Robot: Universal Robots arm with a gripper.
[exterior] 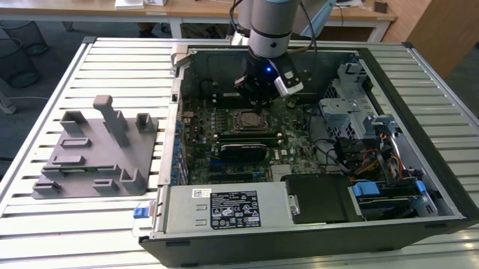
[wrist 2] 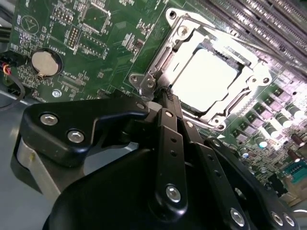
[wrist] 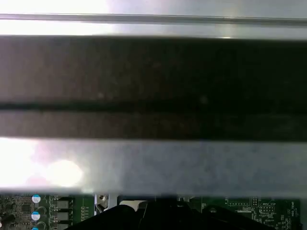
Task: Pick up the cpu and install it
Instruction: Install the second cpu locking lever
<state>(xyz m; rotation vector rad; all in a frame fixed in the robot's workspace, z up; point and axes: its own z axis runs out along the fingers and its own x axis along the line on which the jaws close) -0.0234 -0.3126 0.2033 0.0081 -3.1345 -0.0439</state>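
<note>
Gripper [exterior: 258,103] hangs low inside the open computer case [exterior: 441,190], just above the green motherboard [exterior: 295,148]. In the second wrist view the gripper [wrist 2: 165,96] narrows to a point, black linkages converging with no gap visible at the tip; reads as pressed together, nothing seen pinched there.

Cpu [wrist 2: 206,79] sits right ahead of the gripper tip, flat in the socket, its silvery-white top glaring under the light. Metal socket frame [wrist 2: 184,33] surrounds it on all sides; the frame's near corner screw tab [wrist 2: 146,84] lies just beside the gripper tip, close to touching. In the exterior view the socket [exterior: 250,119] is directly below the gripper, the cpu top itself too small to make out there.

Coin cell battery [wrist 2: 45,62] on the board, well off to one side of the gripper. Row of capacitors [wrist 2: 276,124] beyond the socket on the other side.

First wrist view: a dark band and pale metal of the case wall [wrist: 153,163], with a strip of motherboard [wrist: 249,208] beneath.

Outside the case, well apart from the gripper toward the exterior view's left, a grey fixture block [exterior: 97,151] stands on the slatted metal table [exterior: 112,67]. Power supply [exterior: 224,210] sits at the case's near edge.
</note>
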